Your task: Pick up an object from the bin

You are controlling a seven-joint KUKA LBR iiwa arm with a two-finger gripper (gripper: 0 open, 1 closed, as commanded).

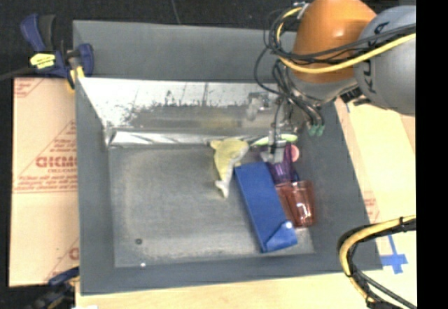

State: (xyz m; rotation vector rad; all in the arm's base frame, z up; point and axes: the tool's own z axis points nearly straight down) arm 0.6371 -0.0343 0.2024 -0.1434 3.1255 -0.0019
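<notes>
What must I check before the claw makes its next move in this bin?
1. Claw stands over the cluster at the right side of the bin: ok.
2. Nearest things identified: ok; a purple piece and a pink piece lie right by it.
3. Which of the two the claw is aimed at: cannot tell.
4. Target free of neighbours: not ok; the purple piece touches the reddish clear bottle, and the blue box lies against that bottle.
5. Pale yellow crumpled thing out of the way: ok; it lies left of the claw.
</notes>
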